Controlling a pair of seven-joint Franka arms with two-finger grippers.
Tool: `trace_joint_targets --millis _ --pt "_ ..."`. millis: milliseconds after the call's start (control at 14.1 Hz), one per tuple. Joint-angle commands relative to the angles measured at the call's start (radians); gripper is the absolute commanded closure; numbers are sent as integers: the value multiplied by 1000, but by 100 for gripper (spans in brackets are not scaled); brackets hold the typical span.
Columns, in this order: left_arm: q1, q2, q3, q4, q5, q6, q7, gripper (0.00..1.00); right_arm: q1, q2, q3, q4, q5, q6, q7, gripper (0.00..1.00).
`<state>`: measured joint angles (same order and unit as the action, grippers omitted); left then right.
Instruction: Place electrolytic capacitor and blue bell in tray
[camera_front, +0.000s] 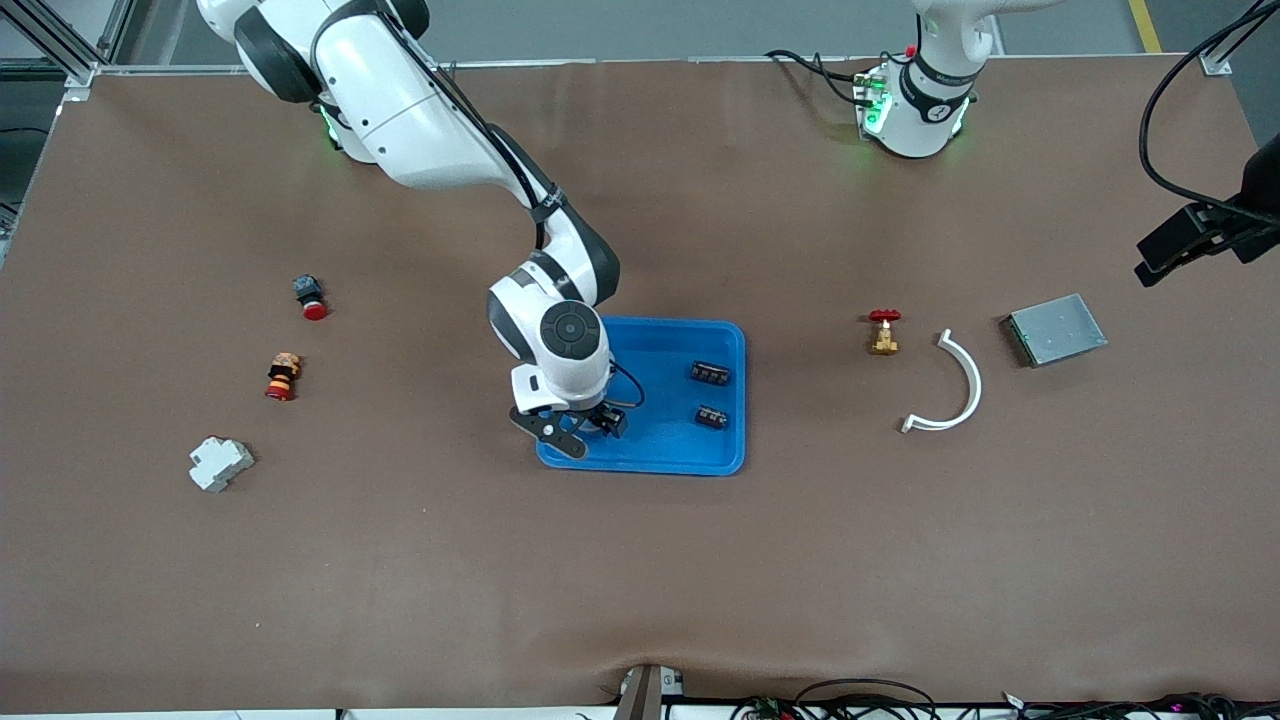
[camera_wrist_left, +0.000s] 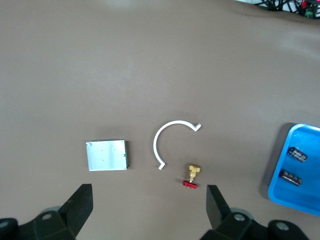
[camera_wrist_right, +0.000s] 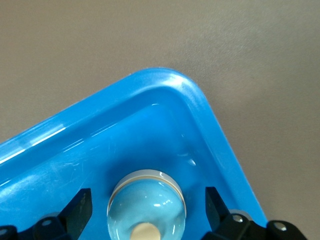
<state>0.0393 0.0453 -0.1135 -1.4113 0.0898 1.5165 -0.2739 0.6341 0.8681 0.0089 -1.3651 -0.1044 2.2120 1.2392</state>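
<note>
The blue tray (camera_front: 662, 350) lies mid-table. In its corner nearest the right arm's end sits the blue bell (camera_wrist_right: 150, 215), a pale blue dome with a cream button on top. My right gripper (camera_wrist_right: 147, 197) hangs just over it, open, its fingers (camera_wrist_right: 80, 205) apart from the dome on either side. In the front view this gripper (camera_front: 580, 425) hides the bell. Two dark electrolytic capacitors (camera_front: 709, 373) (camera_front: 711, 416) lie in the tray (camera_wrist_left: 300, 200) toward the left arm's end. My left gripper (camera_wrist_left: 148, 192) waits open and empty, high above the table.
A brass valve with a red handle (camera_front: 884, 332), a white plastic arc (camera_front: 955, 385) and a flat grey metal box (camera_front: 1057, 329) lie toward the left arm's end. Two red-capped buttons (camera_front: 310, 296) (camera_front: 282, 377) and a white-grey block (camera_front: 220, 464) lie toward the right arm's end.
</note>
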Motion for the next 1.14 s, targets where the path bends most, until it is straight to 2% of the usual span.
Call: trace_joint_targets --millis 0,71,213,355,568,780,1064 --pt "-105 -62 116 -73 -15 -2 31 0 -1 2 2 90 -18 -116 -18 0" --pt "-122 -74 142 -87 -16 -2 45 0 -2 -1 5 113 -15 -149 -33 0" --pt "-118 -82 141 -92 -15 -2 65 0 -8 -17 6 136 -12 -199 -67 0" --pt "-119 -78 140 -86 -15 -1 67 0 -43 -34 8 136 -5 -239 -197 0" --pt "-122 -68 132 -84 -15 5 65 0 -88 -112 5 123 -4 -247 -253 0" --pt "-119 -77 121 -80 -15 5 67 0 -143 -167 6 121 -3 -334 -413 0" --pt "-118 -81 121 -83 -15 1 68 0 -214 -227 6 100 -3 -376 -500 0"
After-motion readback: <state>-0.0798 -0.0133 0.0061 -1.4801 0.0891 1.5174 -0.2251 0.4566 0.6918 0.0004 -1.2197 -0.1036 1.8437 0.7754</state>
